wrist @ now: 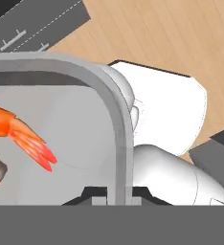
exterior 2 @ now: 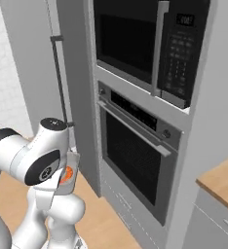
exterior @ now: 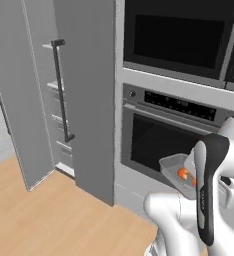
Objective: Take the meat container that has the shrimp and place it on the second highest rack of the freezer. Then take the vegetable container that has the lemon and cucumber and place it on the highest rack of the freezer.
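Observation:
The meat container [wrist: 61,124] is a clear grey-rimmed tray holding an orange shrimp [wrist: 23,134]. My gripper [wrist: 119,194] is shut on the tray's rim, one dark fingertip on each side of it. In the left base view the tray [exterior: 171,165] and its shrimp [exterior: 183,173] hang in front of the oven, partly hidden by my arm. In the right base view the tray [exterior 2: 71,172] peeks out behind my wrist. The freezer [exterior: 59,105] stands open at far left. The edges of the highest rack [exterior: 48,46] and the second highest rack [exterior: 54,85] show in the gap. The vegetable container, lemon and cucumber are out of view.
The open freezer door [exterior: 14,100] swings out to the left. A long dark handle [exterior: 62,90] runs down in front of the shelf gap. A built-in oven [exterior: 174,140] and a microwave [exterior 2: 150,44] fill the wall to the right. Wooden floor [exterior: 49,215] lies below.

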### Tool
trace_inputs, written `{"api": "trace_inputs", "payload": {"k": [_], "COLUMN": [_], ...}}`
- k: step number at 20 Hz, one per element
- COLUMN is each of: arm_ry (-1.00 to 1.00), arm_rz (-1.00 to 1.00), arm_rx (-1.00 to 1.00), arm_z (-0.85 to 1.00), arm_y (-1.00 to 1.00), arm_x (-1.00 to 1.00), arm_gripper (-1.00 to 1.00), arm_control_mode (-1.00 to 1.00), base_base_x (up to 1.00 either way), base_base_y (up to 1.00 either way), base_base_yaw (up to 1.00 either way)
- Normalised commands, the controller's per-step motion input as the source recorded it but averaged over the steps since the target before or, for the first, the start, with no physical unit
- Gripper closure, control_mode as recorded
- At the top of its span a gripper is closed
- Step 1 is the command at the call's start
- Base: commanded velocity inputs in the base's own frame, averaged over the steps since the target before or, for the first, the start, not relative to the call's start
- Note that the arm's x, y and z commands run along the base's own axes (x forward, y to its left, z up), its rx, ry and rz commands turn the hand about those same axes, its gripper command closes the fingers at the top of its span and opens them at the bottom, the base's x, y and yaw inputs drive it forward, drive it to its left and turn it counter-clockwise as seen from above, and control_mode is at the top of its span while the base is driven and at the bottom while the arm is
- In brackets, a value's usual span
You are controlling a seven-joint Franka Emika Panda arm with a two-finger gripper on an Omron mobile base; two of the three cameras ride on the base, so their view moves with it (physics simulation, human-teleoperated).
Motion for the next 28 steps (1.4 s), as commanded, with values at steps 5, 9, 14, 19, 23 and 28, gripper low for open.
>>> {"api": "trace_inputs", "payload": {"k": [5,9,14,19,23,28], "arm_ry": [0.0,0.0,0.0,0.0,0.0,0.0], "arm_rz": [0.0,0.0,0.0,0.0,0.0,0.0], "arm_rx": [0.0,0.0,0.0,0.0,0.0,0.0], "arm_z": [0.0,0.0,0.0,0.0,0.0,0.0], "arm_y": [0.0,0.0,0.0,0.0,0.0,0.0], "arm_x": [0.0,0.0,0.0,0.0,0.0,0.0], "arm_gripper": [1.0,1.0,1.0,1.0,1.0,1.0], "arm_control_mode": [1.0,1.0,1.0,1.0,1.0,1.0], "base_base_x": [1.0,1.0,1.0,0.51,0.15,0.18], "base_base_y": [1.0,1.0,1.0,0.95,1.0,0.99], "base_base_yaw": [0.04,0.0,-0.05,-0.3,-0.48,-0.5]}}
